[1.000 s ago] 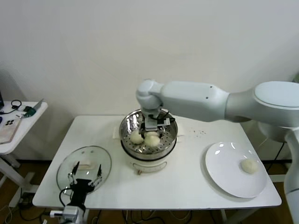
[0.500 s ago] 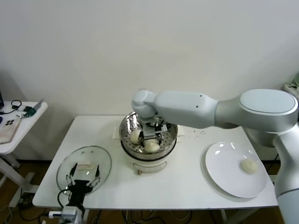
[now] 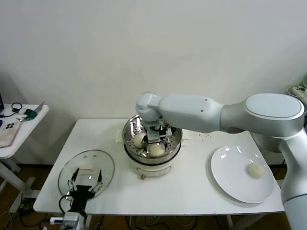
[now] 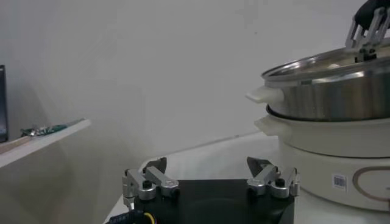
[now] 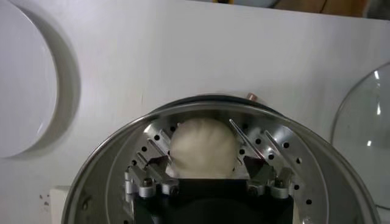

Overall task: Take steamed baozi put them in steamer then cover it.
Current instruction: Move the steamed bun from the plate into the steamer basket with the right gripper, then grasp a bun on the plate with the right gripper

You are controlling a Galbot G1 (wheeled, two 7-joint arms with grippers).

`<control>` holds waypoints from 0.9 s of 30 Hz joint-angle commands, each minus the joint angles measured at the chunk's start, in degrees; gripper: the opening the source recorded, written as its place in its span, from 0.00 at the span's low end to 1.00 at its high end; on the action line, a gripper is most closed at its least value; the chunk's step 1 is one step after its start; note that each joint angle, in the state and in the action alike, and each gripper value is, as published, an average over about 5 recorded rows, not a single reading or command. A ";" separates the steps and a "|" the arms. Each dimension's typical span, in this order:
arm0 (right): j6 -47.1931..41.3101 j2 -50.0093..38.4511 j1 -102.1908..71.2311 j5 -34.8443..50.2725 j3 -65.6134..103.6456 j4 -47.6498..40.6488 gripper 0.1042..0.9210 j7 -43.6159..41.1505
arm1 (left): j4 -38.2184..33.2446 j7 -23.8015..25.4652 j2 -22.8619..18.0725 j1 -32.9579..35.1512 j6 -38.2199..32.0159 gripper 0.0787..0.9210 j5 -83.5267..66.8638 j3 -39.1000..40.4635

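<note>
I see right tool inside steamer, centre frame, jaws apart around baozi. Last baozi on plate, lower right. Left tool apart over cover. Risk: lifting out, pads drag bun.

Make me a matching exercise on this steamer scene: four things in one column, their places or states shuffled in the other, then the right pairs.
Things:
1. right gripper
2. left gripper
3. glass lid
4. lone baozi

Places or states:
A. flat on the table left of the steamer
B. on the white plate
C. open, inside the steamer, straddling a bun
D. open, at the table's near-left edge

Pairs: 1-C, 2-D, 3-A, 4-B
</note>
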 commanded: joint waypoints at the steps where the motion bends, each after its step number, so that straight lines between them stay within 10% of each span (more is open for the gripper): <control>1: 0.74 -0.51 0.92 -0.12 1.93 -0.52 0.88 -0.03 | -0.04 -0.06 -0.03 0.00 -0.03 0.88 0.04 0.00; 11: -4.05 -9.34 7.93 4.98 3.76 -4.54 0.88 2.29 | 0.05 -0.16 0.23 -0.53 -0.19 0.88 0.23 0.00; 27: -44.74 -43.92 18.89 31.42 -14.48 14.41 0.88 19.68 | -1.28 -0.10 0.27 -0.58 -0.40 0.88 -0.52 -0.55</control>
